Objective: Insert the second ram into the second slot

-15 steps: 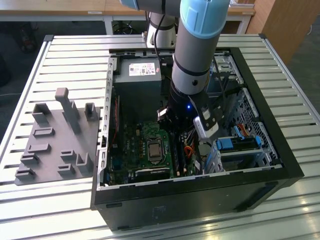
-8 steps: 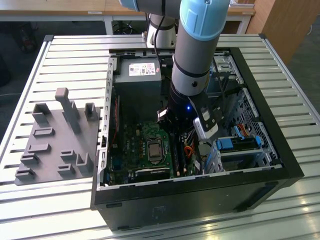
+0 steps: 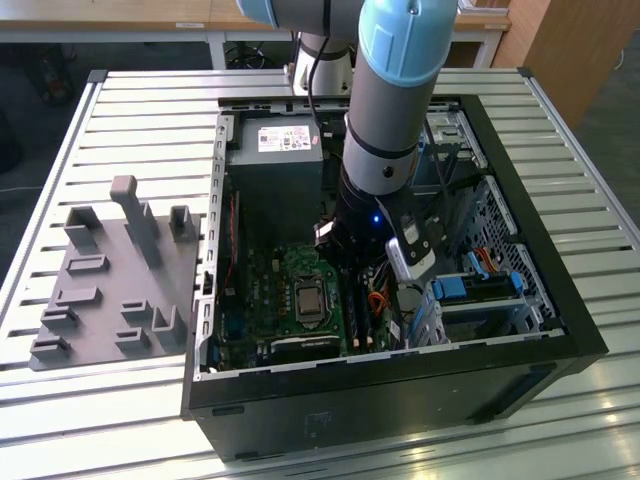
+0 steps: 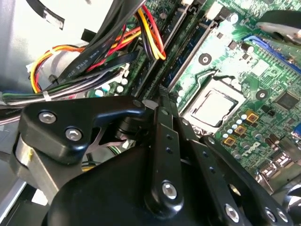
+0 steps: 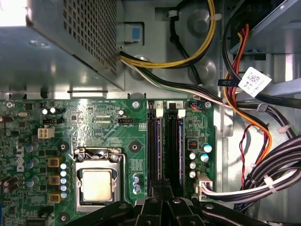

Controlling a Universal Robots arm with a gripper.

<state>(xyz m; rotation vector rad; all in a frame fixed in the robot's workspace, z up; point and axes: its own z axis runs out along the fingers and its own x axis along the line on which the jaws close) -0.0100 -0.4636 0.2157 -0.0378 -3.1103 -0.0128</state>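
Slats of pale metal form the desk (image 3: 120, 110), which carries an open computer case (image 3: 560, 330) and, towards the exterior view's left, a grey fixture plate (image 3: 110, 270). From above, the arm (image 3: 395, 120) reaches down into the case, over the green motherboard (image 5: 108, 122).

In the first wrist view the claw (image 5: 162, 188) hangs at one end of the two memory slots (image 5: 155, 146), which run side by side between the processor socket (image 5: 96, 186) and the cable bundle (image 5: 263, 174). Its fingers look pressed together, and I cannot make out anything pinched between the tips.

Seen edge-on, the second ram (image 5: 180, 146) appears as a thin bluish strip standing in the slot nearer the cables. Whether it is fully seated I cannot tell.

By my judgement such a stick is very light and stiff along its length, but thin and fragile. It would bend or crack if it were twisted, and its chips and contact edge should not be squeezed. The safest hold is across the flat faces near the middle of the long top edge. It should be kept upright and in line with the slot, so that pressure goes straight down and evenly.
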